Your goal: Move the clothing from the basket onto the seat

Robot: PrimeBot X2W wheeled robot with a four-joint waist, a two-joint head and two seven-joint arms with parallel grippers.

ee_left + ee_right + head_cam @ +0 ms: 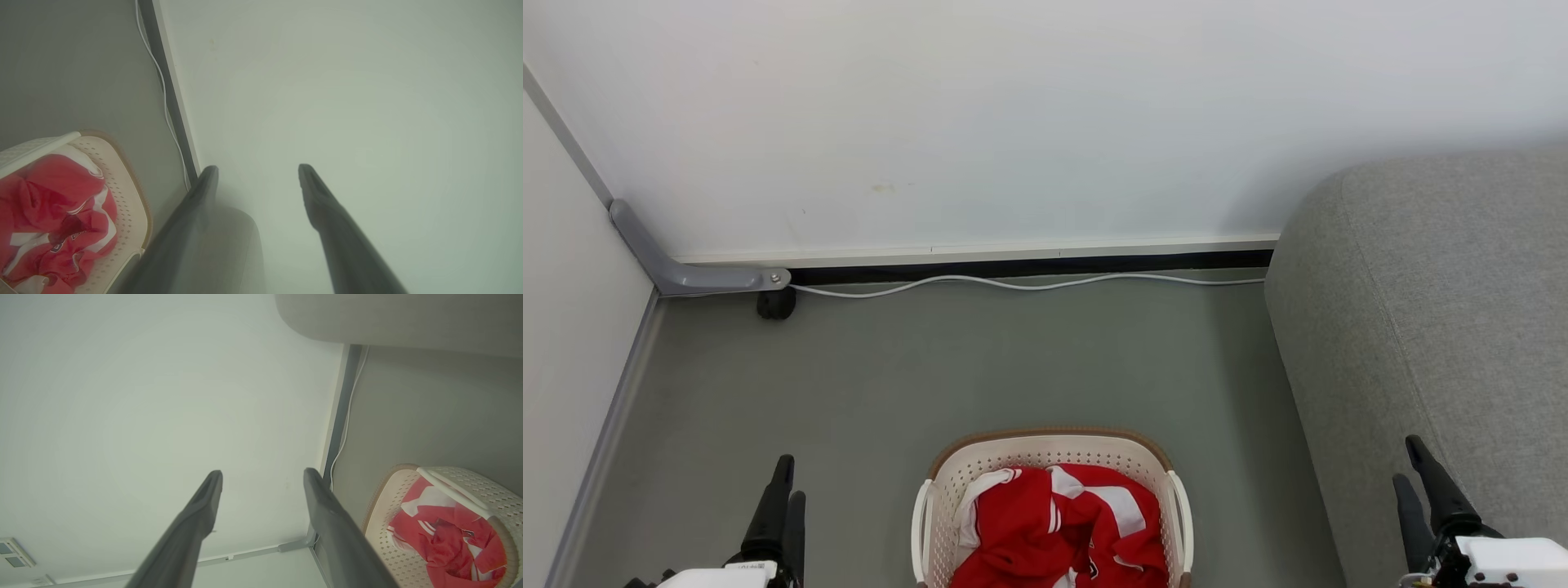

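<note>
Nearest to us, our left gripper (790, 475) hangs over the floor (915, 367) at the lower left. In its wrist view its two dark fingers stand parted with a plain gap and nothing between them. Our right gripper (1409, 459) sits at the lower right, in front of the rounded side of the seat (1437, 310), with its fingers likewise spread and empty.

Between the two grippers the basket (1054, 434) stands on the floor, cream and perforated, with a brown rim and a white handle at each side. The clothing (1062, 531) lies crumpled inside it, bright red with white stripes and panels, heaped below the rim. We cannot tell one garment from another in the pile.

The seat, grey and woven, rises to the right of the basket and does not touch it. Farther back, a white cable (1013, 283) runs along the foot of the pale wall (1013, 122). A grey bracket (686, 276) with a black wheel (776, 304) sits in the left corner.
</note>
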